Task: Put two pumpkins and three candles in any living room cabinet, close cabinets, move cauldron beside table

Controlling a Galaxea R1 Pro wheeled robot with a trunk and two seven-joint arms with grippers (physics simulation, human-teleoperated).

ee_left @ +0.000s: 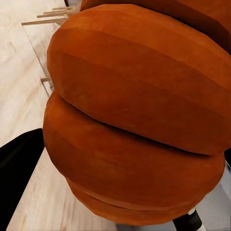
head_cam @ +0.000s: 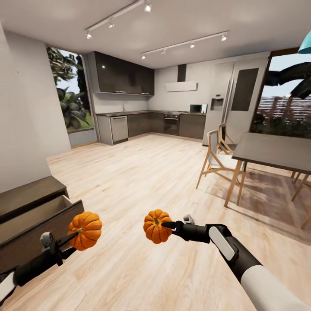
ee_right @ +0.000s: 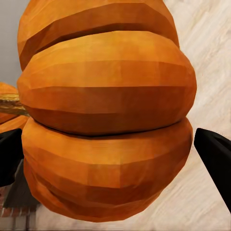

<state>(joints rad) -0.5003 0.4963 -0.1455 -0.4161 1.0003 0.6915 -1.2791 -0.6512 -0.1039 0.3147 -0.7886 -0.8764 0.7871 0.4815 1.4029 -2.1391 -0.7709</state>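
Observation:
I hold one orange ribbed pumpkin in each hand above the wooden floor. My left gripper [head_cam: 74, 235] is shut on the left pumpkin [head_cam: 86, 230], whose ribs press close to the camera in the left wrist view [ee_left: 134, 115]. My right gripper [head_cam: 166, 225] is shut on the other pumpkin [head_cam: 157, 226], seen between its black fingers [ee_right: 214, 156] in the right wrist view [ee_right: 106, 125]. The dark brown cabinet [head_cam: 32, 218] stands at the lower left with one drawer pulled open, just left of the left pumpkin. Candles and cauldron are out of view.
A dark dining table [head_cam: 276, 151] with wooden chairs [head_cam: 216, 162] on a rug stands at the right. The kitchen with dark grey cupboards [head_cam: 151, 123] and a fridge [head_cam: 233, 101] lies at the back. A white wall [head_cam: 21, 112] rises behind the cabinet.

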